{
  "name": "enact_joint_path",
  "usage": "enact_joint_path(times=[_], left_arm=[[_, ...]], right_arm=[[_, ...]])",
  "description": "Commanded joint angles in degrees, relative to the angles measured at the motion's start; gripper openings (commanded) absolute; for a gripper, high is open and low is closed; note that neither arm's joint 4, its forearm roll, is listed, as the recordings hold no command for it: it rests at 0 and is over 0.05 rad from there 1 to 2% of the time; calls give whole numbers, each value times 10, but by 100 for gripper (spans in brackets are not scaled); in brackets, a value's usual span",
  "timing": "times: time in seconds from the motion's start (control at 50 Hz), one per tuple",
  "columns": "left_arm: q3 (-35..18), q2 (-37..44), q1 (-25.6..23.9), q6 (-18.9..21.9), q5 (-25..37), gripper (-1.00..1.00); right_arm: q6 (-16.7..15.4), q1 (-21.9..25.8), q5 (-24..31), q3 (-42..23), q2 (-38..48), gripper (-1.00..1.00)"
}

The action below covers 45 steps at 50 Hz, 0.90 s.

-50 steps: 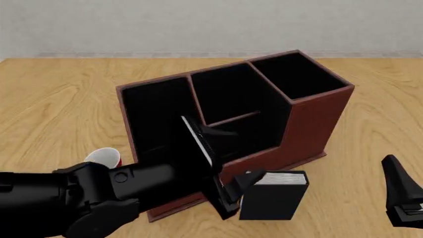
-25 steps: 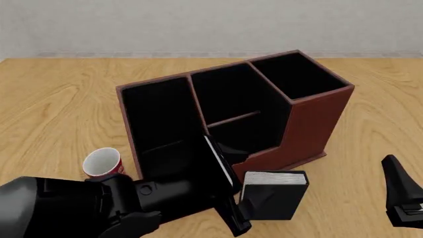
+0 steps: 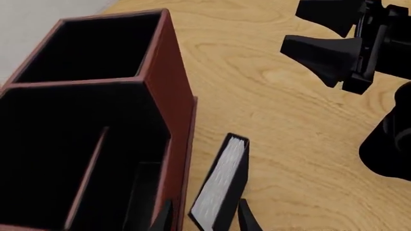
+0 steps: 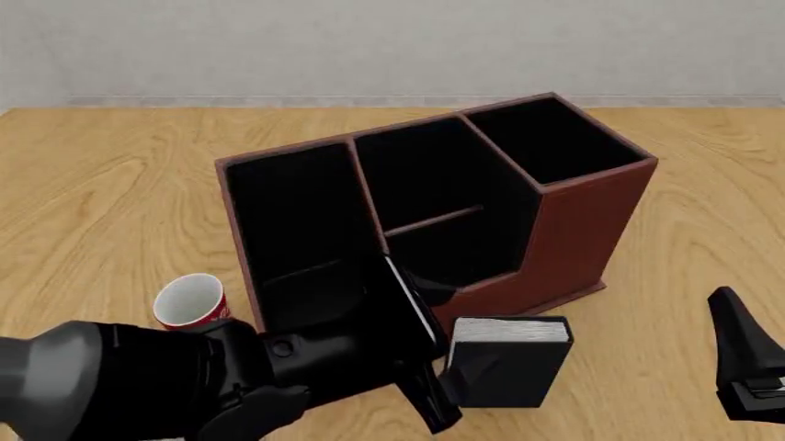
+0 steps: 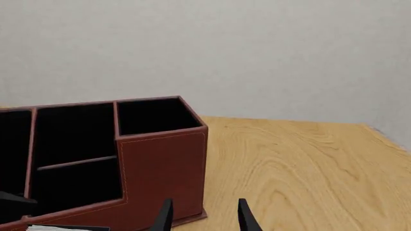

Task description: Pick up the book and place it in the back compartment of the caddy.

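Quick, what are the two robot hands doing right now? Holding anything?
Left gripper: open, fingers on either side of the book, not squeezing it yet.
Right gripper: open, holding nothing.

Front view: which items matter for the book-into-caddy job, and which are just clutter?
Job items:
- book, standing on the table beside the caddy
- caddy
- left gripper, fingers either side of the book

Lying about:
- mug, left of the caddy
- right gripper, open, holding nothing
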Motion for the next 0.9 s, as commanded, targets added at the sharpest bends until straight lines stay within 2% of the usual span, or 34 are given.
enact_joint_path(times=[0.02, 0.42, 0.9], left_arm=[[-1, 5, 7, 4, 5, 100], [-12, 40, -23, 8, 11, 100], [-19, 59, -12, 13, 21, 100]], right_arm=[[0, 0, 1, 0, 0, 100], [0, 0, 0, 0, 0, 100], [0, 0, 0, 0, 0, 100]])
